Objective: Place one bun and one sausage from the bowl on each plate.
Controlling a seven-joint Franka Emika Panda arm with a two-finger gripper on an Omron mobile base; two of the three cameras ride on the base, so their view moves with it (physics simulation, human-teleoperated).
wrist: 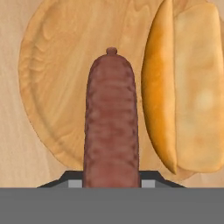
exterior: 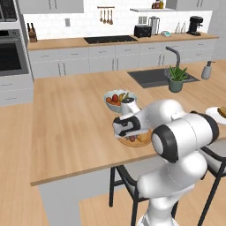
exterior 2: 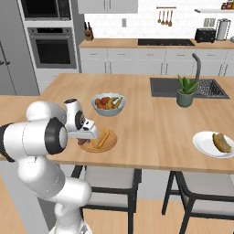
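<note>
My gripper [wrist: 111,179] is shut on a reddish-brown sausage [wrist: 111,122], which points away from the hand over the tan wooden plate [wrist: 57,87]. A smooth yellow-orange bun [wrist: 183,87] lies on that plate, just right of the sausage. From the base, the gripper [exterior 2: 87,136] hovers at the plate's [exterior 2: 97,147] left edge near the island's front, with the bun [exterior 2: 104,137] beside it. The white plate [exterior 2: 205,145] sits far to the right and holds a golden-brown bun [exterior 2: 221,142]. The bowl is just behind the wooden plate.
A grey-blue fruit bowl [exterior 2: 108,104] stands just behind the wooden plate. Farther right are a potted plant [exterior 2: 185,93] and the sink [exterior 2: 183,87] with its tap. Dark stools [exterior 2: 107,183] stand under the island's front edge.
</note>
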